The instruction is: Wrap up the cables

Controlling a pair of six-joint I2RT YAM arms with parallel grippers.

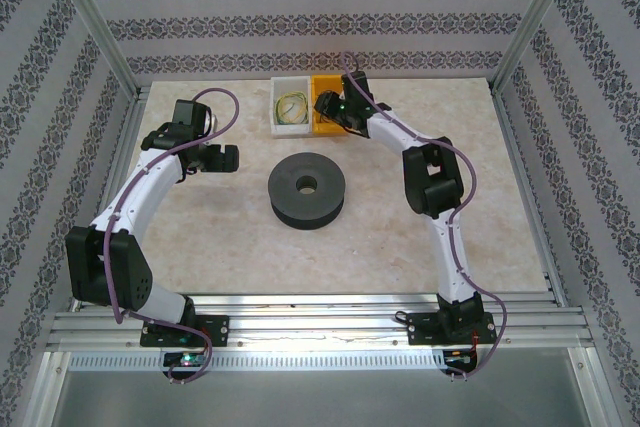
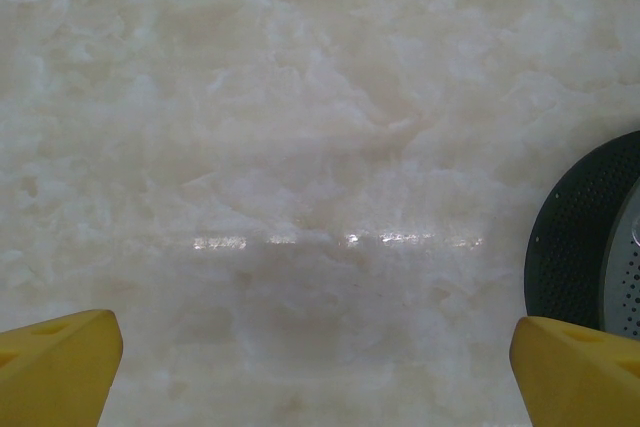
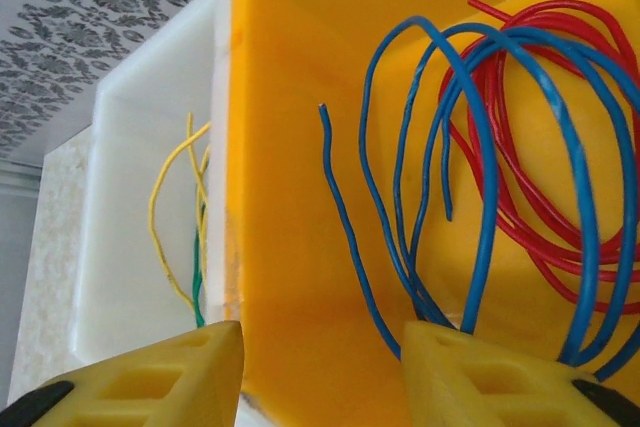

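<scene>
Yellow fingers (image 3: 170, 377) of the right gripper (image 3: 320, 352) stood apart, clamped on nothing, over the yellow bin (image 3: 300, 147), where the blue cable (image 3: 490, 217) looped just ahead, its strands running away beside the right-hand finger, while the left gripper (image 2: 320, 367), spread wide, hung well apart over the table (image 2: 300, 147).

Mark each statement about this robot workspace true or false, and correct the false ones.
1. The blue cable lies in the yellow bin. True.
2. The red cable lies in the white bin. False: it shares the yellow bin with the blue cable.
3. The black spool sits on the table between the two arms. True.
4. The left end effector holds a cable. False: its jaws stand open over bare table.
</scene>
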